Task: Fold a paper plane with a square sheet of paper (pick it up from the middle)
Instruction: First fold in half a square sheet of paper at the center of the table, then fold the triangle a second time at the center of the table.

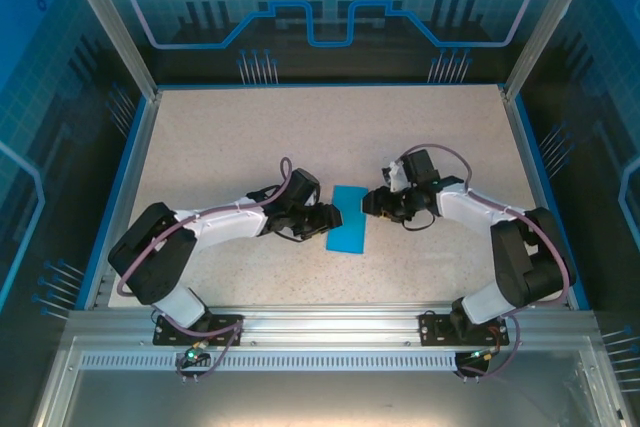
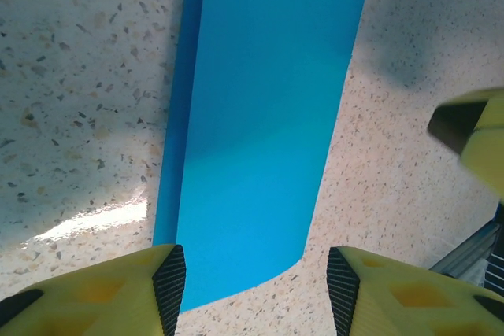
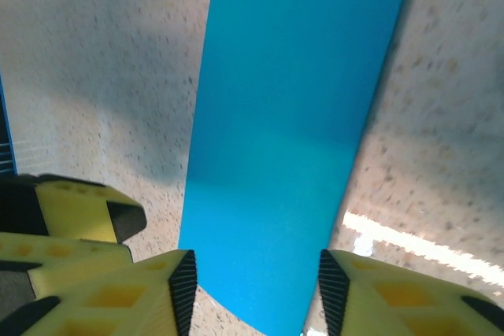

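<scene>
Speckled table (image 1: 250,127); blue paper sheet (image 1: 347,219) folded into narrow rectangle.

Folded blue paper sheet (image 1: 347,219), lying flat

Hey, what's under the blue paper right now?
The paper lies on the speckled table. In the left wrist view a darker blue layer shows along its edge, so it looks folded over. Anything else beneath is covered.

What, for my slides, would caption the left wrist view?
Left gripper, jaws open, straddling the near end of a folded blue paper sheet on the speckled table.
</scene>
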Robot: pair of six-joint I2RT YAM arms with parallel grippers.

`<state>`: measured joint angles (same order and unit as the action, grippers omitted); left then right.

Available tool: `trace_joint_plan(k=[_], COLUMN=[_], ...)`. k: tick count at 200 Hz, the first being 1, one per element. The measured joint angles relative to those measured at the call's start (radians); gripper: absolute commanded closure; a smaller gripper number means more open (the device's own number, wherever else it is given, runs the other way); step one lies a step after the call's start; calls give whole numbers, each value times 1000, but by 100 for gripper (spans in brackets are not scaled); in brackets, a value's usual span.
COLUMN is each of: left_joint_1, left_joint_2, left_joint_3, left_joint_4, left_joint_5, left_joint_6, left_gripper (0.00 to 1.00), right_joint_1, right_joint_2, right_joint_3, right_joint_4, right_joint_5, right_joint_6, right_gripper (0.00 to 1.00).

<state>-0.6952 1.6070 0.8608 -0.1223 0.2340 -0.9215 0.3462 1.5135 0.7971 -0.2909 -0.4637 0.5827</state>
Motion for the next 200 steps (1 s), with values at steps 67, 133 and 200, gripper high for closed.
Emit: trace_joint_plan(k=[67, 133, 200], left_joint_1=[0, 0, 0], left_joint_2=[27, 58, 74], left_joint_3=[0, -2, -2], left_joint_4=[2, 24, 47], left_joint_5=[0, 10, 29], left_joint_6=[-21, -23, -23], left_gripper=[44, 43, 44], right_joint_1=[27, 27, 27], right_joint_2=[34, 70, 129], right_joint_3=[-98, -105, -103], right_joint_4=[89, 166, 188], right_joint_5=[-35, -84, -97], right_joint_6=[61, 83, 87], right_gripper=[56, 56, 56])
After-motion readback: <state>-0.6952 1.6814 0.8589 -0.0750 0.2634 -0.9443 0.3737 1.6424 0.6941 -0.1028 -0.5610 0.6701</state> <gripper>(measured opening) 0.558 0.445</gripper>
